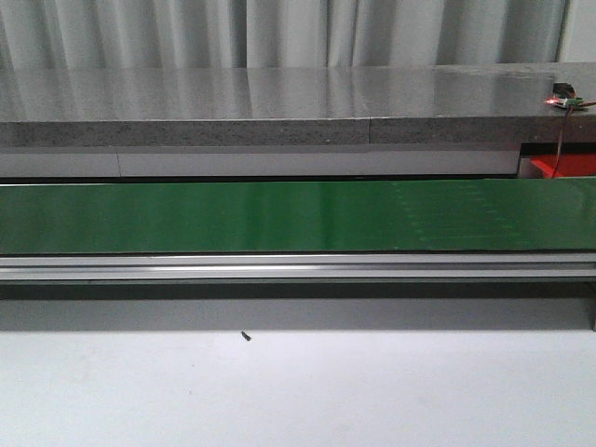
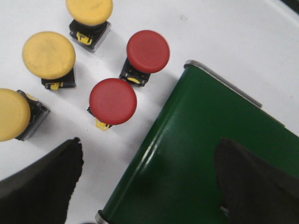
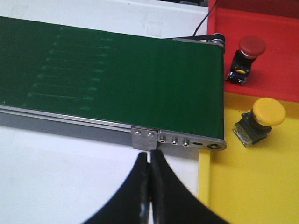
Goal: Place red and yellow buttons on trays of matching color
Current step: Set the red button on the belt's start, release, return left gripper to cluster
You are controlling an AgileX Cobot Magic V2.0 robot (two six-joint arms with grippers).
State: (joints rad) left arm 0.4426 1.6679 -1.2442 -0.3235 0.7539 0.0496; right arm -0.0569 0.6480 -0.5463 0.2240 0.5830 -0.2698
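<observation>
In the left wrist view two red buttons (image 2: 113, 101) (image 2: 148, 51) and three yellow buttons (image 2: 49, 54) (image 2: 89, 10) (image 2: 11, 114) stand on the white table beside the end of the green belt (image 2: 210, 140). My left gripper (image 2: 149, 179) is open over the belt's edge, holding nothing. In the right wrist view a red button (image 3: 247, 53) lies on the red tray (image 3: 275, 74) and a yellow button (image 3: 261, 119) lies on the yellow tray (image 3: 252, 186). My right gripper (image 3: 149, 156) is shut and empty, near the belt's other end.
The green conveyor belt (image 1: 279, 216) spans the front view, with an aluminium rail (image 1: 279, 268) below it. A grey counter (image 1: 279, 102) runs behind. A corner of the red tray (image 1: 566, 168) shows at the right. Neither arm appears in the front view.
</observation>
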